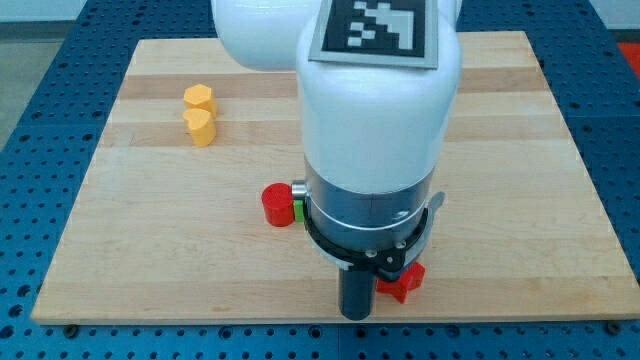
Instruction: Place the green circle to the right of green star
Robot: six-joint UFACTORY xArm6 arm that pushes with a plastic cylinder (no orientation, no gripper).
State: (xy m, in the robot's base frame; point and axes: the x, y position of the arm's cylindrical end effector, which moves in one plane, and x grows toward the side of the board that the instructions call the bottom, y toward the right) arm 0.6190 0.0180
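Only a thin sliver of a green block [299,211] shows, touching the right side of a red cylinder [278,205]. The arm's grey collar hides the rest of it, so I cannot tell its shape. No other green block is visible; the arm covers the middle of the board. My tip [357,314] is near the board's bottom edge, below and to the right of the green sliver. A red block [406,283] sits just right of the rod, close to or touching it.
Two yellow blocks stand close together at the view's upper left, one [199,98] above the other [201,127]. The wooden board [520,200] lies on a blue perforated table [620,120]. The board's bottom edge runs just below my tip.
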